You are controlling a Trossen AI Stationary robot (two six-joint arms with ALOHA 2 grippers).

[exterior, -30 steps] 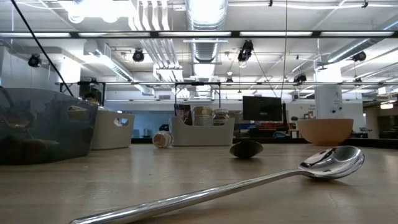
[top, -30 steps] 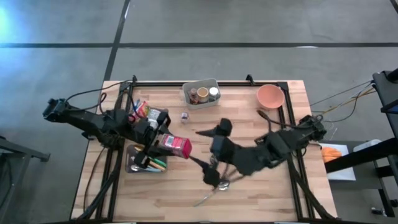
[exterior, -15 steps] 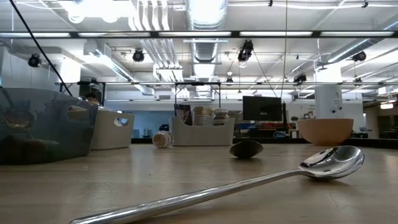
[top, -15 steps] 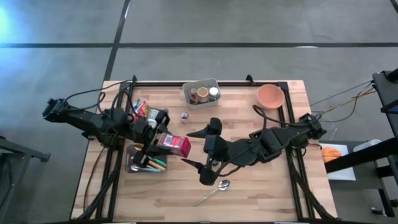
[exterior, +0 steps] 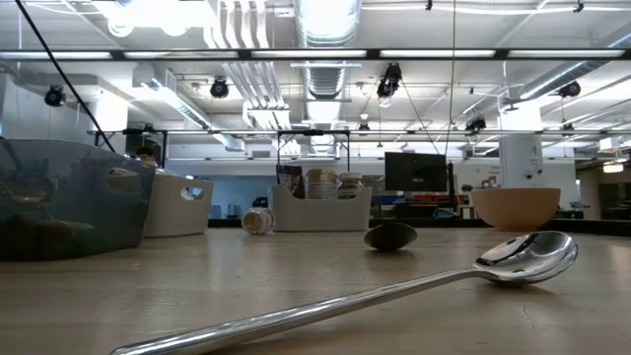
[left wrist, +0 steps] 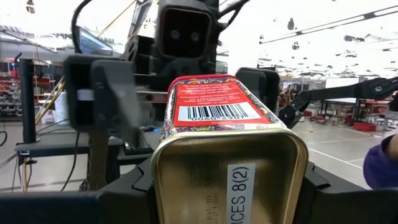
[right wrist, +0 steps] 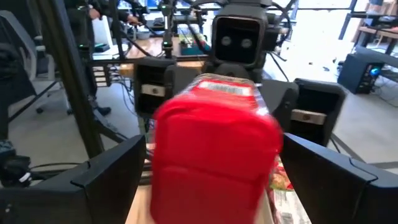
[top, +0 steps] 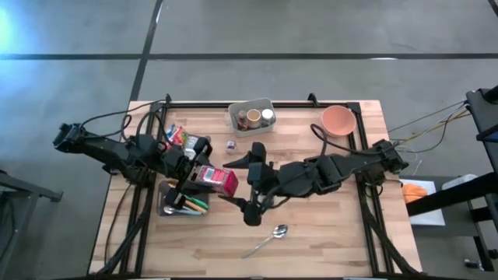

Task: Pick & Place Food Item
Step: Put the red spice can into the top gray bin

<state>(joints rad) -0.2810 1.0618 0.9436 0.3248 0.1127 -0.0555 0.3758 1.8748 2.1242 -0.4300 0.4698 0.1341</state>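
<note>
Your left gripper (top: 204,176) is clamped on the red tin (top: 219,180), holding it off the table (top: 327,233) with its free end toward the middle; your right gripper (top: 243,183) faces it with jaws spread wide, one finger either side of that free end, contact not clear; in the left wrist view the tin (left wrist: 217,134) fills the lower middle of the frame, a white barcode on its red label and "CES 8(2)" printed on the gold underside, other print too small to read; below the left gripper, a clear bin (top: 180,204) holds pens or markers; near the back edge, a white caddy (top: 250,117) holds small jars; a pink bowl (top: 338,120) sits to its right, contents not visible; a spoon (top: 268,239) lies on the near boards.
</note>
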